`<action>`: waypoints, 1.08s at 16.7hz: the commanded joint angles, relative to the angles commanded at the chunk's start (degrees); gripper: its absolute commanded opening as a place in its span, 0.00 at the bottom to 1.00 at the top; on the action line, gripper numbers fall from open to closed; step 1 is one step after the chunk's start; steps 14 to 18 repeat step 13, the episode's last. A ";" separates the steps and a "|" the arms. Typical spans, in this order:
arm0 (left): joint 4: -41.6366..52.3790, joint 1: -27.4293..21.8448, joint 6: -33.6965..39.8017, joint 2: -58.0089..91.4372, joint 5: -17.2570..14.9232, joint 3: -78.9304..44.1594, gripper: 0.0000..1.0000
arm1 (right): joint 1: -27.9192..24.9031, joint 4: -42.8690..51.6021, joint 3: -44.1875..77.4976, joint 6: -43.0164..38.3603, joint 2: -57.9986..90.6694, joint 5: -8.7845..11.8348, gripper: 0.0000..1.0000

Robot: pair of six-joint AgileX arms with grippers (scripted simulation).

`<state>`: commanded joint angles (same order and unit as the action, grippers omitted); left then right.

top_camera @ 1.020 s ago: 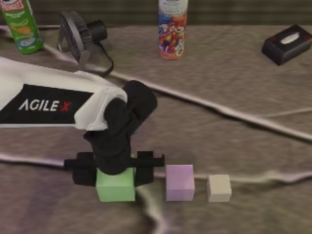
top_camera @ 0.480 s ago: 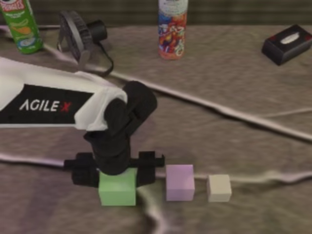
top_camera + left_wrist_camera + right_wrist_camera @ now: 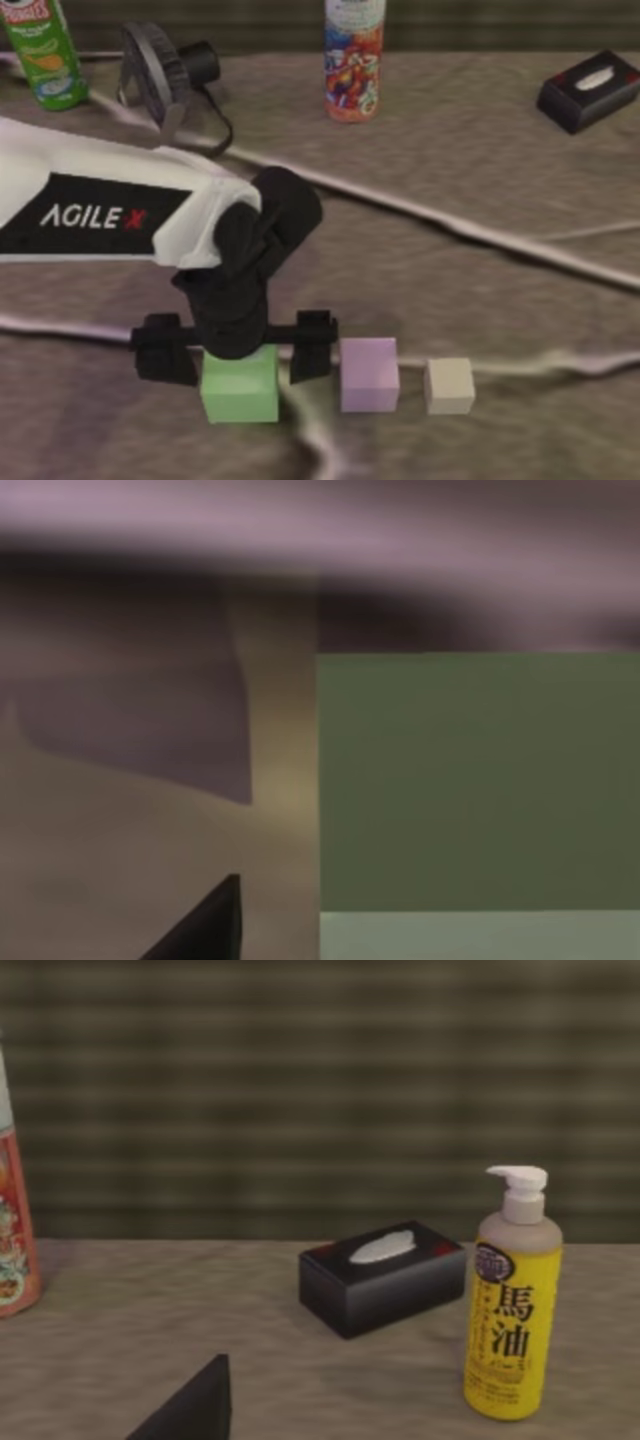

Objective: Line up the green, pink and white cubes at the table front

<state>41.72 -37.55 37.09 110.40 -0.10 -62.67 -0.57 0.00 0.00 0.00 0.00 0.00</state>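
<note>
We had our left gripper [image 3: 234, 352] low over the green cube [image 3: 240, 385] at the near edge of the table [image 3: 480, 290], its two black fingers spread wide, one standing off the cube's left side and the other between the green cube and the pink cube [image 3: 369, 373]. Neither finger touched the green face, so we judged the cube to be resting on the cloth under its own weight, set down and let go rather than held. The left wrist view showed the same: the green cube's flat side [image 3: 478, 780] filled much of it with bare cloth beside it and only one dark fingertip [image 3: 205, 927] at the corner.

The three cubes sat in one row along the near edge, green at the left, pink just right of it, and the white cube [image 3: 449, 385] right of that, each apart from its neighbour by a narrow gap. That order ran large to small, and we took the line as essentially made.

Our right arm was out of the top view; its wrist camera looked across the far right of the table at a black tissue box [image 3: 382, 1276] and a yellow pump bottle [image 3: 513, 1302], and we could not tell how its fingers stood.
</note>
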 joint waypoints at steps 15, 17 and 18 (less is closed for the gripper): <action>15.38 1.06 0.19 -7.01 0.03 -8.41 1.00 | 0.00 0.00 0.00 0.00 0.00 0.00 1.00; 15.38 1.06 0.19 -7.01 0.03 -8.41 1.00 | 0.00 0.00 0.00 0.00 0.00 0.00 1.00; 15.38 1.06 0.19 -7.01 0.03 -8.41 1.00 | 0.00 0.00 0.00 0.00 0.00 0.00 1.00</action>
